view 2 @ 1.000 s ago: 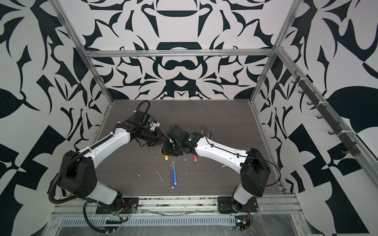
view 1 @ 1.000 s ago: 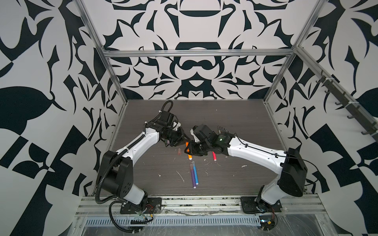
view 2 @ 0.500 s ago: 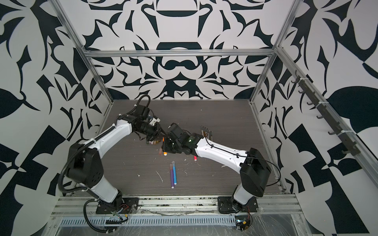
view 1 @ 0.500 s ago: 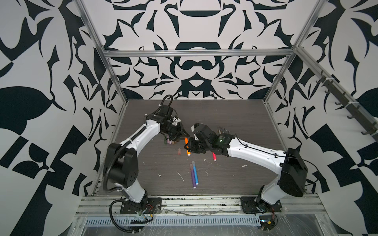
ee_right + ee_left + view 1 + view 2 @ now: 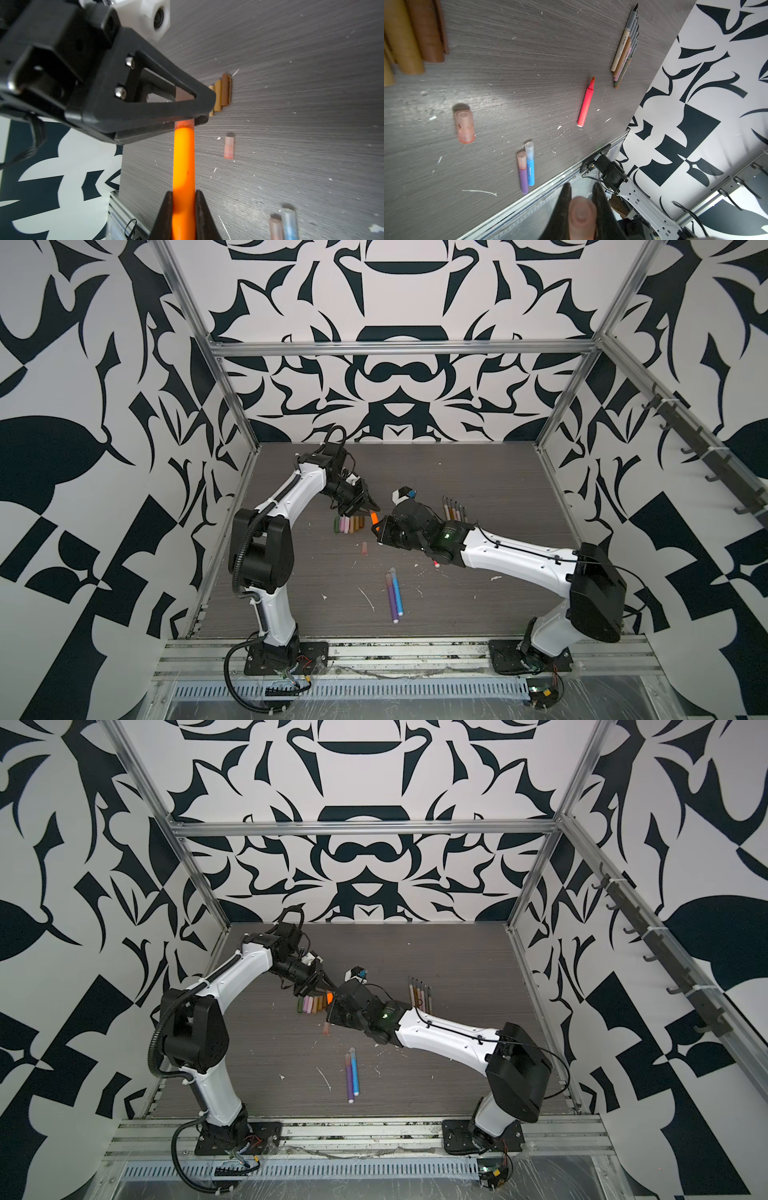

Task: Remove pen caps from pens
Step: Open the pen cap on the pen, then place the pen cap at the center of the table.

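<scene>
The orange pen [image 5: 184, 166], a smooth round plastic barrel, is held clear of the dark wood-grain table [image 5: 478, 472], near its middle. Its long axis is laid straight between the two grippers, with the capped end toward the left gripper [image 5: 200, 116]. The barrel is clamped by the right gripper [image 5: 184, 193]. The translucent pinkish cap [image 5: 184, 124] is pinched in the left one's jaws. A row of matte caps [image 5: 351, 524] is seen just beside.

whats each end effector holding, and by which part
Both hold the orange pen: the right end effector clamps its barrel, the left end effector pinches the translucent cap on its end.
</scene>
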